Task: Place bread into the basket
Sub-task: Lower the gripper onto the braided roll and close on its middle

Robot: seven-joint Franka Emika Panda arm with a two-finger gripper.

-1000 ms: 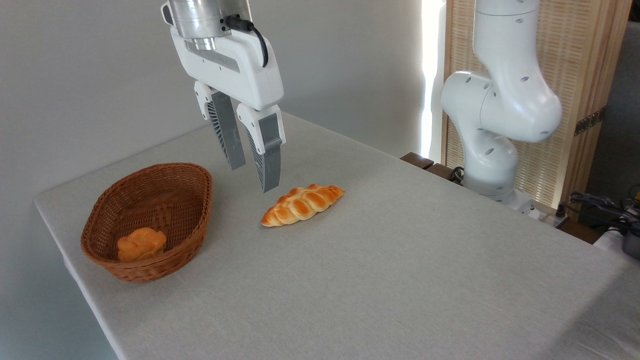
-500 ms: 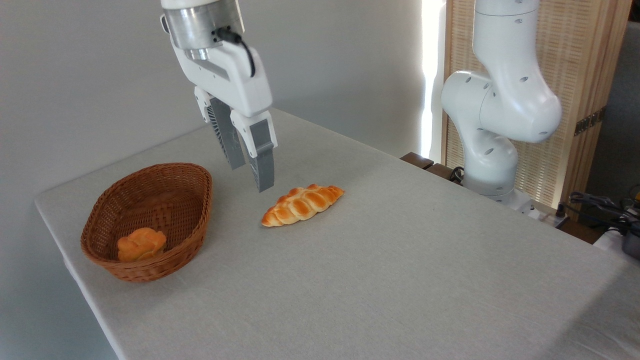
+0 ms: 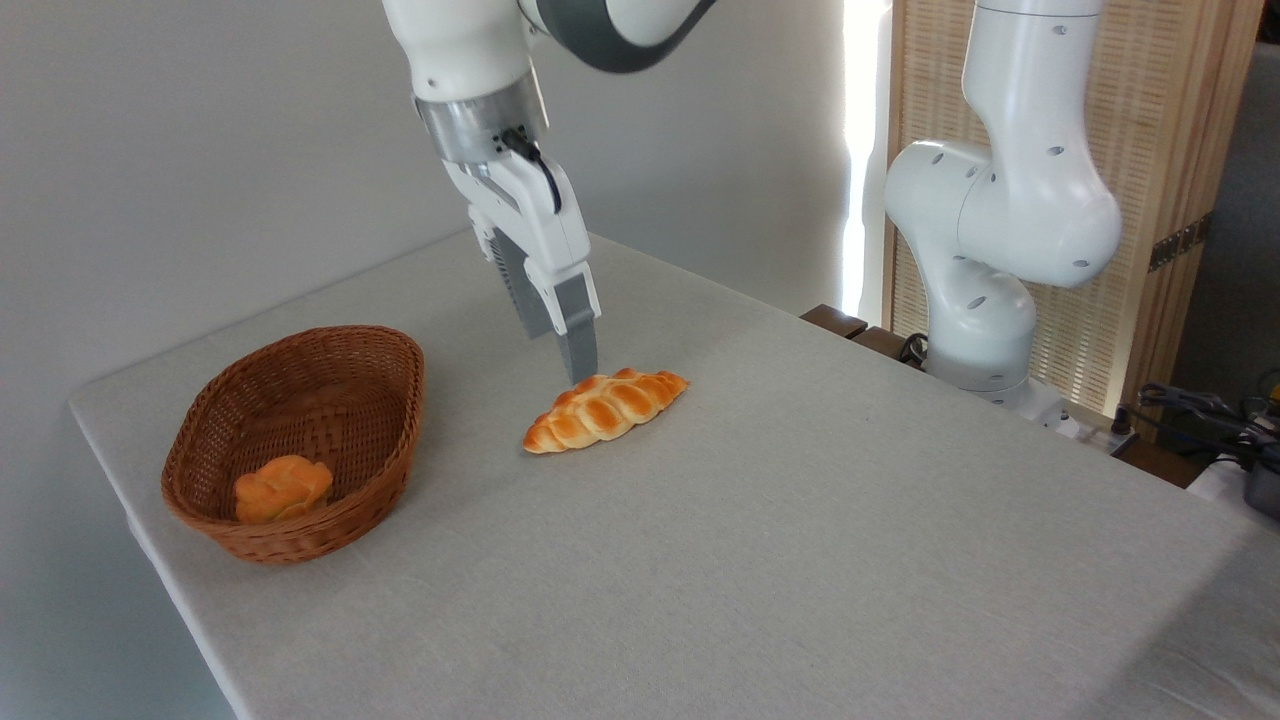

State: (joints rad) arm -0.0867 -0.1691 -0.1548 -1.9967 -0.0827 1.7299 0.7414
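The bread (image 3: pixel 605 410), a long braided golden loaf, lies on the grey tablecloth near the middle of the table. My gripper (image 3: pixel 558 355) hangs above and behind the loaf's far-left side, open, with nothing between its fingers; the nearer fingertip (image 3: pixel 578 372) is well above the loaf's top. The basket (image 3: pixel 300 540), oval brown wicker, stands to the left near the table's left edge, well apart from the gripper.
A small knot-shaped orange bun (image 3: pixel 283 487) lies inside the basket at its near end. The arm's white base (image 3: pixel 985 330) stands at the table's far right edge, with cables (image 3: pixel 1200 410) and a slatted wooden screen (image 3: pixel 1150 150) beyond.
The gripper has moved right and down from above the gap between basket and loaf to well above the loaf's far side, turning about its wrist. Bread, basket and bun stayed put.
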